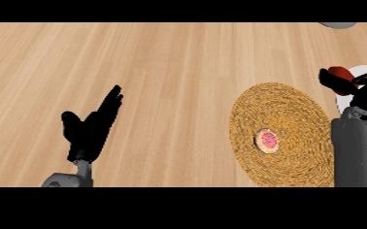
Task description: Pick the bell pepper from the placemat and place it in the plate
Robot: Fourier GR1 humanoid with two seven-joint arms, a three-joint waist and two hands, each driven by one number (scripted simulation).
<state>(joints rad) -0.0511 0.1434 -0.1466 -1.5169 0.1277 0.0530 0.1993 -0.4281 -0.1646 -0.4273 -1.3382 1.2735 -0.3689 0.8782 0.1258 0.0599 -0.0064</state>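
We see a round woven placemat lying on the wooden tabletop, and we place everything else by it. On the placemat, a little left of its centre, sits a small round thing with a pink middle and a pale rim; we cannot tell what it is. The bell pepper, red, is off the placemat, just past its far right edge, where the right hand has it. The black fingers appear to be curled round the bell pepper, though the hand is cut by the view's edge, so we see only part of the grasp. Hand and bell pepper are over the white plate, which lies just right of the placemat and shows only in patches. The grey right forearm overlaps the placemat's right rim. Well to the left of the placemat, the left hand rests with its fingers straight, upward and apart, holding nothing. Far beyond the placemat, a grey thing peeks in.
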